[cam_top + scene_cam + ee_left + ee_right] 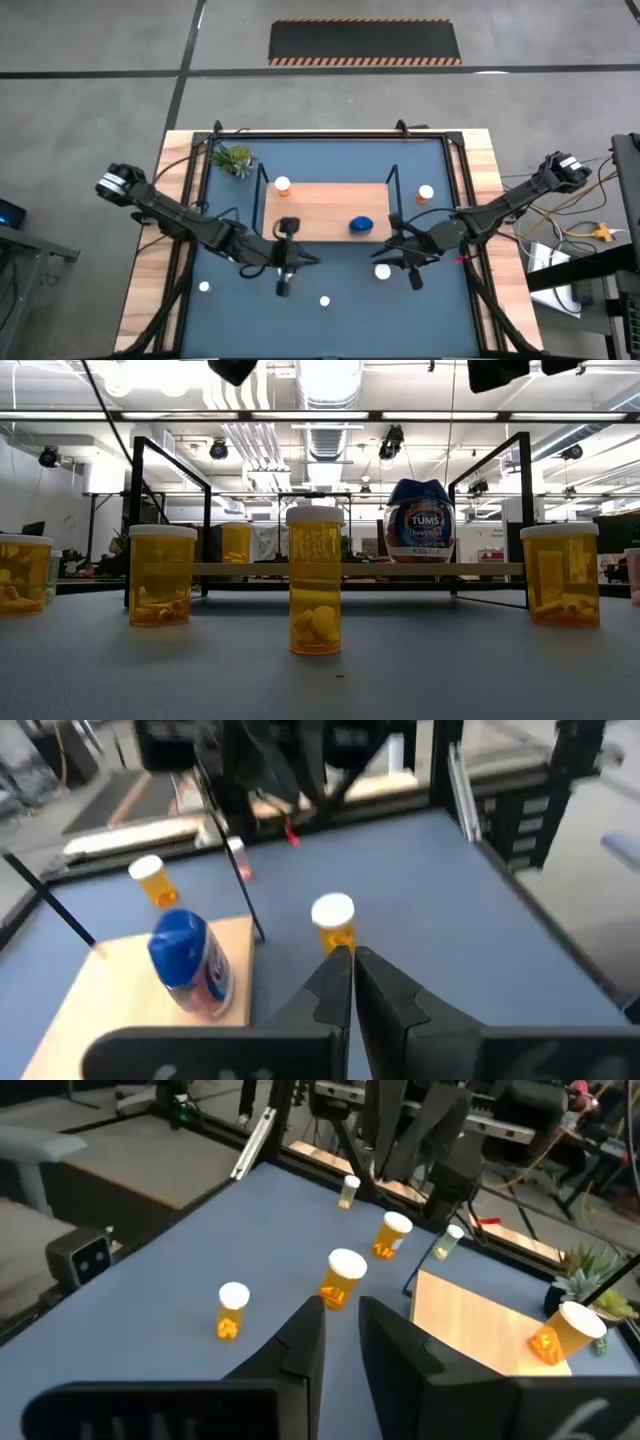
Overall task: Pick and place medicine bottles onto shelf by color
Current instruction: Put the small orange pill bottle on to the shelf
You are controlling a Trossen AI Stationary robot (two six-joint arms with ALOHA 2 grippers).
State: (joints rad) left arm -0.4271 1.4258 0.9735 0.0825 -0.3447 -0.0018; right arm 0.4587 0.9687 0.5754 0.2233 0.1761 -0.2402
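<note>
Both dark arms hang over the dark-blue mat [330, 285] on the wooden tabletop [150, 290], just in front of the light-wood shelf board with black wire ends [325, 212]. Left tool [283, 285] sits near the front left corner of the shelf, fingers [335, 985] pressed together, holding nothing. Right tool [414, 280] sits near the front right corner; its fingers [305, 1342] stand narrowly apart with bare mat between them, nothing gripped. On the shelf: the larger blue bottle with a label [361, 225] near the front right, and one orange pill bottle with a white cap [283, 185] at the back left edge. Another orange white-capped bottle [426, 194] stands on the mat just right of the shelf's right wire end. A white-capped bottle [383, 271] stands on the mat just left of the right tool; the left wrist view shows it as orange-bodied [334, 923], upright, just past the left fingertips. Five more white caps on the mat: one [325, 300] between the tools and nearer the front, four farther out to the left. Low view shows orange bottles upright across the mat with pills in the bottom, the nearest [315, 580] dead centre. Small green plant [234, 159] sits at the far left corner of the mat.
</note>
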